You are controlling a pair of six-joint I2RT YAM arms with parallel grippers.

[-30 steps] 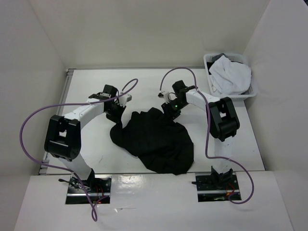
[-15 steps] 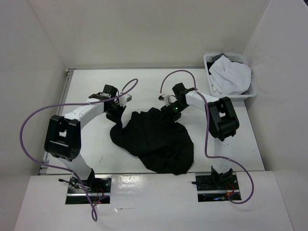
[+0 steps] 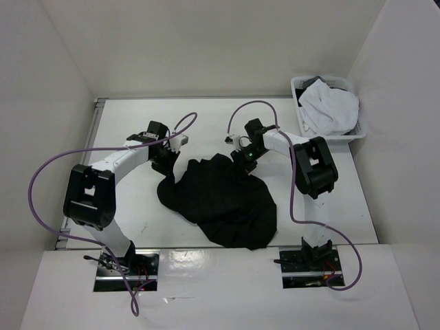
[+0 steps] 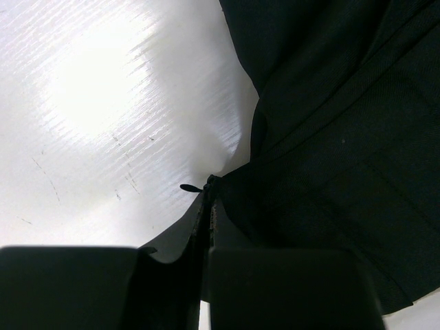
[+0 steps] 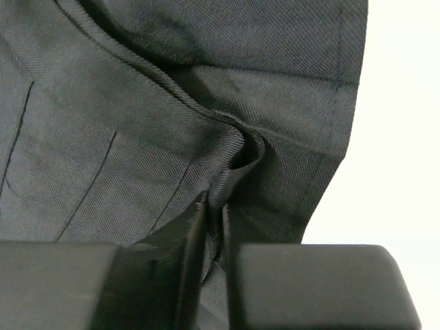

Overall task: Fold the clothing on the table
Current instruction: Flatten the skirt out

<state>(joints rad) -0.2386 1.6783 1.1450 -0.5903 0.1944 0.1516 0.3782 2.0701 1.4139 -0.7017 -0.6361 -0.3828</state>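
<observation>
We see the left gripper (image 4: 208,199) closed tight, pinching an edge of the skirt (image 4: 330,137) at its tips. The right gripper (image 5: 214,213) has its fingers nearly together, clamped on a raised fold of skirt. Only the top view shows the skirt whole, crumpled mid-table (image 3: 130,124) with both grippers at its far side. The basket (image 3: 297,88) with the white garment (image 3: 330,103) sits at far right.

The skirt (image 3: 220,199) lies mid-table (image 3: 130,124), with the left gripper (image 3: 166,167) at its far-left edge, the right gripper (image 3: 245,159) at its far-right edge, and a basket (image 3: 363,130) holding a garment (image 3: 330,106) in the far-right corner.
</observation>
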